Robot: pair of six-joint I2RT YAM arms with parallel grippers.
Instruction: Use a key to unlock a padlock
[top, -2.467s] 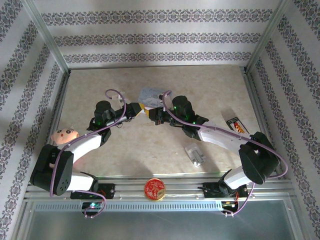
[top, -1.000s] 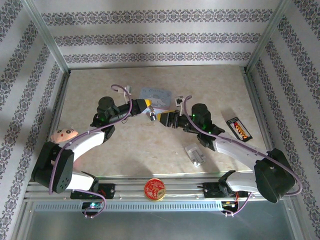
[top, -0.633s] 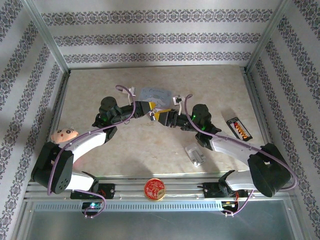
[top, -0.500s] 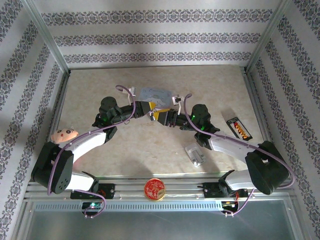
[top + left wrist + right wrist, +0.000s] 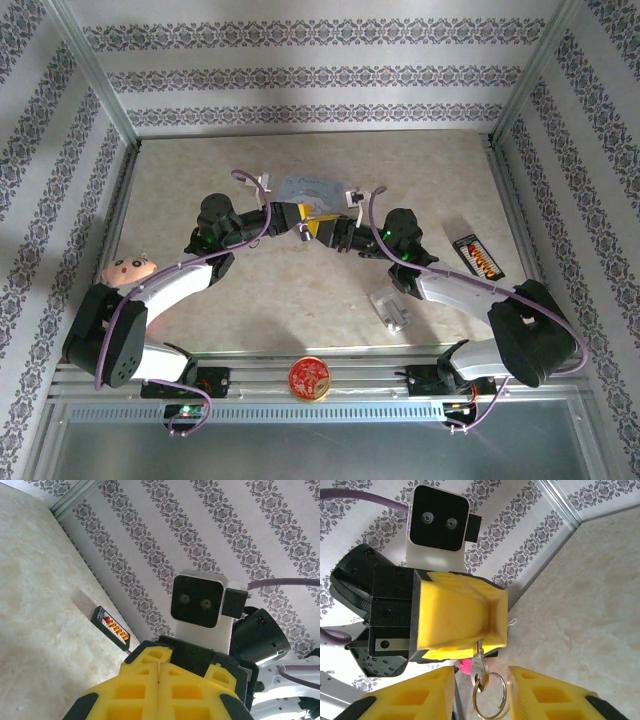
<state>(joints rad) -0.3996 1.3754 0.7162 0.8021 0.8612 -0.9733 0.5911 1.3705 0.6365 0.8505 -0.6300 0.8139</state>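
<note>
One key (image 5: pixel 480 666) in left end effector (image 5: pixel 474 647); long axis outward, bow foremost

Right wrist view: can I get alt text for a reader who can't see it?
The left pincer, shut, grips a small silvery key with a split ring dangling from it. The right pincer is open, straddling the ring. A patterned wall and a beige table lie behind.

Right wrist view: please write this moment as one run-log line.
left gripper: shut on key, key ring hanging below | right gripper: open, straddling key ring
</note>
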